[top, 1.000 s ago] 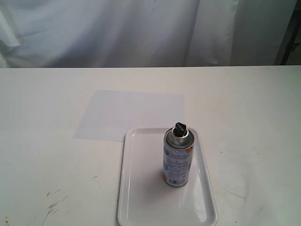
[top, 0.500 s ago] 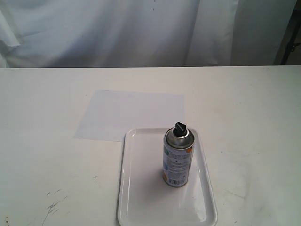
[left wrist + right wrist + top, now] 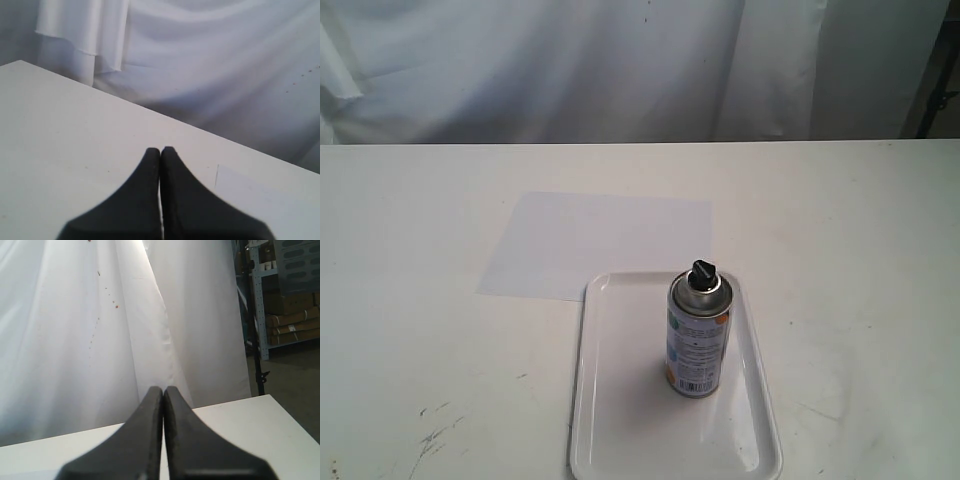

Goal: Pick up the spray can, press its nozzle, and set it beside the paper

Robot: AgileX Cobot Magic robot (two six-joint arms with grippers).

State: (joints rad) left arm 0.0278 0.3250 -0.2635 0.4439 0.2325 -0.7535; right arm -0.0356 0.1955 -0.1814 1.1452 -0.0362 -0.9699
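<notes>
On tray (image 3: 620, 400) — spray can (image 3: 696, 340) upright | left pincer (image 3: 160, 150), right pincer (image 3: 163, 389) clenched empty — well apart from can

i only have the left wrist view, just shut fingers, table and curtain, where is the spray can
Observer: The spray can stands upright on a white tray near the front of the table in the exterior view, with its black nozzle on top.
Operator: and the paper
Observer: The paper lies flat just behind the tray. The tray's far edge overlaps the paper's near edge.
Operator: is the right arm near it
Observer: Neither arm shows in the exterior view. The right wrist view shows the right gripper with its fingers shut on nothing, facing the curtain.
</notes>
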